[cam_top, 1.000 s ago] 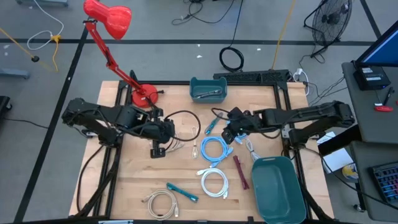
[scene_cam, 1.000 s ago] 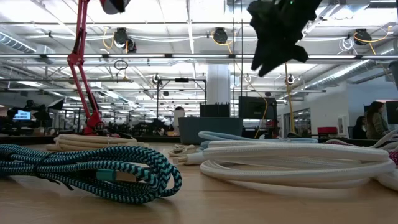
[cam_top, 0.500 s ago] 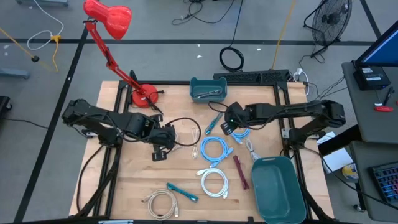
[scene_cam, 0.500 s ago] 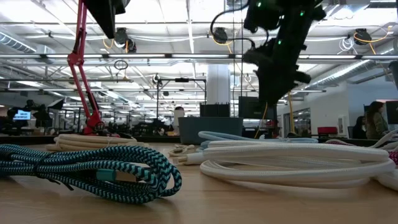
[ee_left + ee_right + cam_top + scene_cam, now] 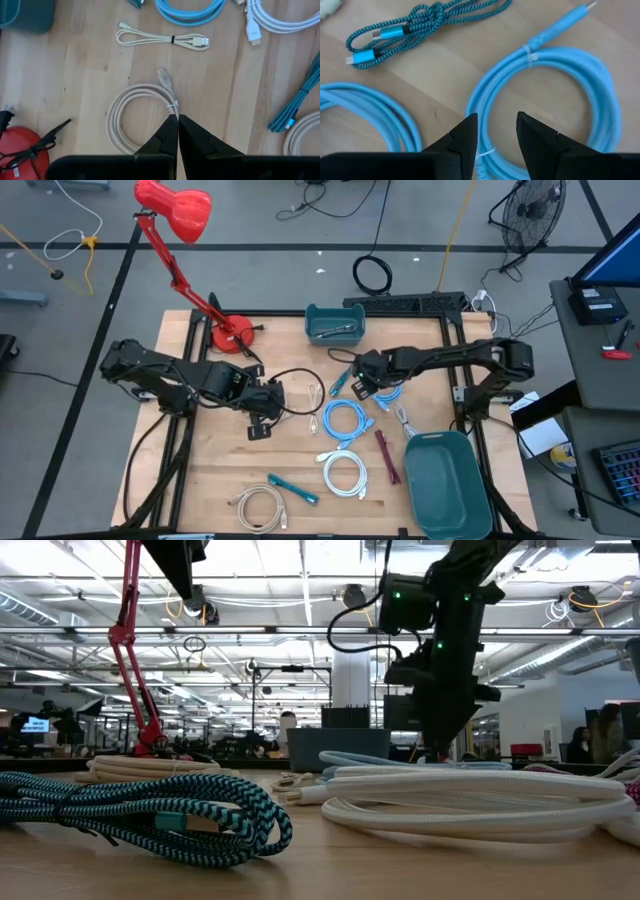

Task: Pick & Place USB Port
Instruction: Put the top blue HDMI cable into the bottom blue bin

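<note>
Light-blue round cable coil: loosely wound, bound with a white tie, straight plug end sticking out; lies flat on the wood, right of table centre.
Second light-blue cable coil: flat, at table centre, just beside the first.
Teal braided cable bundle: folded into a long hank, blue plug shells at one end; near both light-blue coils.
Cream cable coil: one loose tied ring, plug pointing outward; left of centre.
White cable coil: flat, toward the front edge.
Large teal plastic bin: upright, front right corner.
</note>
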`<state>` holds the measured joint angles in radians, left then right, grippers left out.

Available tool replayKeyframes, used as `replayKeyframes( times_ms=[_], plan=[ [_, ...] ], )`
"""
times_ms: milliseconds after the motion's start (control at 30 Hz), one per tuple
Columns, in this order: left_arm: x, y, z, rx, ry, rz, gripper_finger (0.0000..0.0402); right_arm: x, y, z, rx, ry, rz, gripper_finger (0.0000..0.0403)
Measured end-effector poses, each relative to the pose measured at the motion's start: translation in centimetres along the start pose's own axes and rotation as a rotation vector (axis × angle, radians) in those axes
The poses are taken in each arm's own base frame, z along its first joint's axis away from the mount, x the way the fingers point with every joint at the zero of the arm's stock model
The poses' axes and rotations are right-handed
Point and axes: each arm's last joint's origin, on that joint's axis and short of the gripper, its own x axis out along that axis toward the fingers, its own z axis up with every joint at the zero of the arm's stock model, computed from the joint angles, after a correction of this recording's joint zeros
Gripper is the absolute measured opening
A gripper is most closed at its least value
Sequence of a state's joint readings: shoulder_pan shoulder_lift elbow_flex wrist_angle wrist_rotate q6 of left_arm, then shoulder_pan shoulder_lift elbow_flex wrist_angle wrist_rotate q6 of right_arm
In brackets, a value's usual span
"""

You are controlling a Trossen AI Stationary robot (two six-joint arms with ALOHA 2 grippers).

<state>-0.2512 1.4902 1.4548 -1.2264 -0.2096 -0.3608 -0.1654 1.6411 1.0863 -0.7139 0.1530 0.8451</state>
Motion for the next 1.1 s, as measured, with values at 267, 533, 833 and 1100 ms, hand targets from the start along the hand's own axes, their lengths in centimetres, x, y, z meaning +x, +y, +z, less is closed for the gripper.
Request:
replayKeyframes(
  times_ms=[267,533,833,1100],
  plan=[
    [0.0,0.0,0.0,0.008,0.0,0.0,0.0019,1.3,0.7,-0.1,0.004,0.03,0.022,0.0126],
    [0.0,0.0,0.0,0.016,0.001,-0.001,0.0019,3.3,1.1,-0.1,-0.023,0.047,-0.005,0.0126],
    [0.0,0.0,0.0,0.019,0.005,-0.001,0.0019,4.4,1.8,-0.2,-0.029,0.088,0.052,0.0086],
    [0.0,0.0,0.0,0.028,0.005,-0.001,0.0019,2.2,1.4,-0.9,-0.112,0.153,0.111,0.0041]
  ],
)
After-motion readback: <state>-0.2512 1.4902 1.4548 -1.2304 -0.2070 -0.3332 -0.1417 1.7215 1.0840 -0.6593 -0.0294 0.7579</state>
